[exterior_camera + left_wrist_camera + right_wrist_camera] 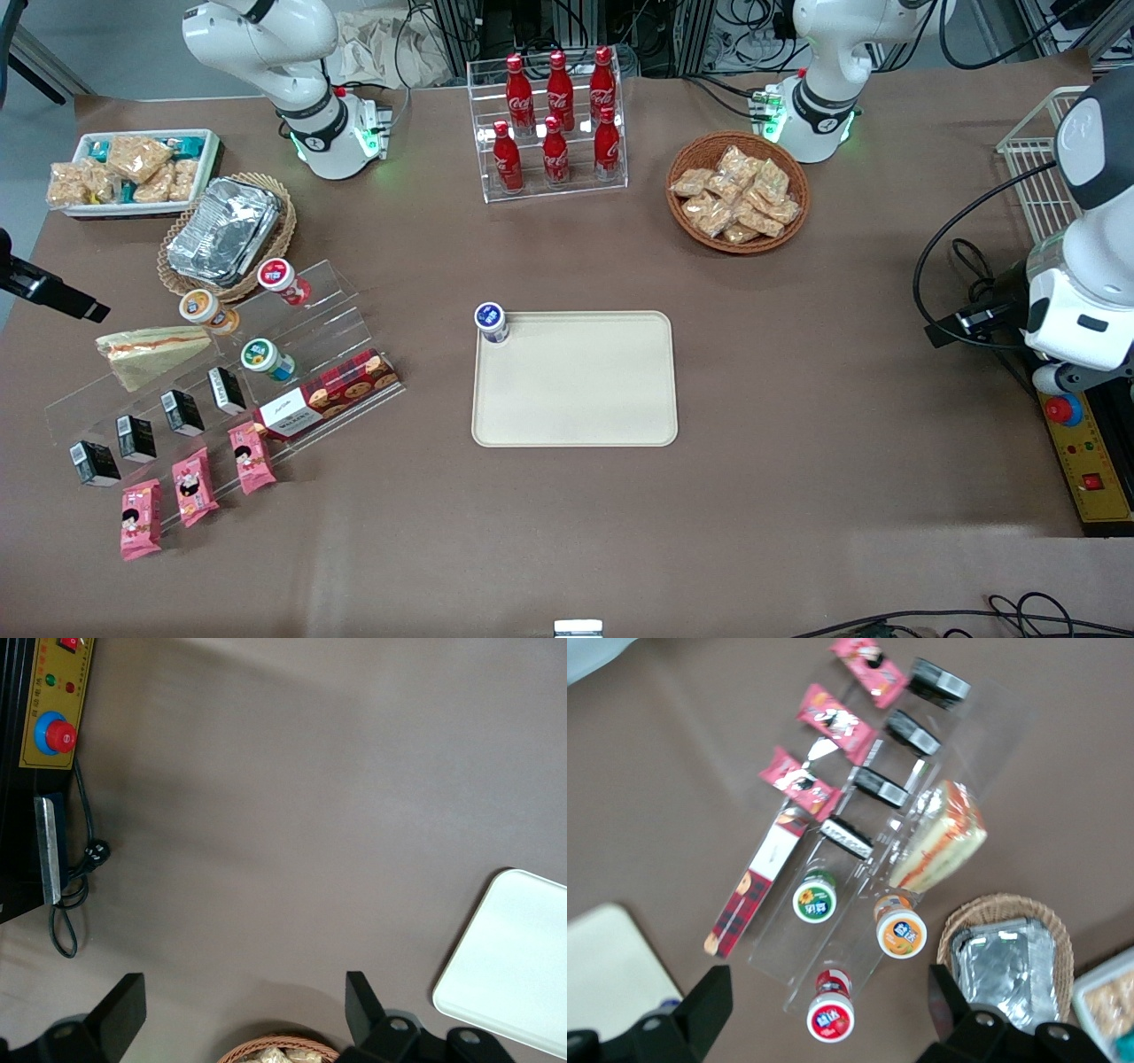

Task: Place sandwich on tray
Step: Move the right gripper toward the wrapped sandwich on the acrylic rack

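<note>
The sandwich [155, 353] [939, 840], a wrapped triangular wedge with an orange-red filling stripe, lies on the clear stepped display rack [221, 372] toward the working arm's end of the table. The cream tray [576, 381] [602, 966] lies flat mid-table, with a blue-lidded cup [491, 322] standing on the corner nearest the rack. My gripper [828, 985] shows at the left edge of the front view. In the right wrist view it hangs high above the rack, open, with nothing between its fingers [713, 1001]. A red-lidded cup [830, 1020] lies below the gap, and the sandwich is off to one side of it.
The rack also holds an orange-lidded cup [201, 308], a green-lidded cup [261, 356], black cartons [182, 412], pink packets [190, 486] and a biscuit box [328, 403]. A basket of foil packs [226, 232] sits beside the rack. A cola bottle stand [554, 124] and a snack basket [737, 192] are farther back.
</note>
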`<action>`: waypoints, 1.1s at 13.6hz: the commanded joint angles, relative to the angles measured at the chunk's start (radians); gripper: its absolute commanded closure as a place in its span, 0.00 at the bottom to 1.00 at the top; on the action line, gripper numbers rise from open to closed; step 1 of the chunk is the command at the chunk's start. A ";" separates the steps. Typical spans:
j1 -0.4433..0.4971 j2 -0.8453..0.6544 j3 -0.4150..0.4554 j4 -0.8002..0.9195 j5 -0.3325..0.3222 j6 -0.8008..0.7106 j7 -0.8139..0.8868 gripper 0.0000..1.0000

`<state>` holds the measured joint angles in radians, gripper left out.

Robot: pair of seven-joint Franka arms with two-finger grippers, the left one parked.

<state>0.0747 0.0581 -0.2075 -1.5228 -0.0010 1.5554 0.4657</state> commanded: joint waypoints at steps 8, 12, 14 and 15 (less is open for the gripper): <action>-0.056 0.107 -0.004 -0.005 -0.039 -0.051 0.416 0.02; -0.107 0.095 -0.003 -0.098 -0.037 0.001 0.389 0.02; -0.111 0.033 -0.003 -0.224 -0.039 0.128 0.367 0.02; -0.111 -0.001 -0.003 -0.285 -0.048 0.193 0.366 0.02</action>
<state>-0.0331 0.1570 -0.2169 -1.6579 -0.0261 1.6356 0.8425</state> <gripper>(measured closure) 0.022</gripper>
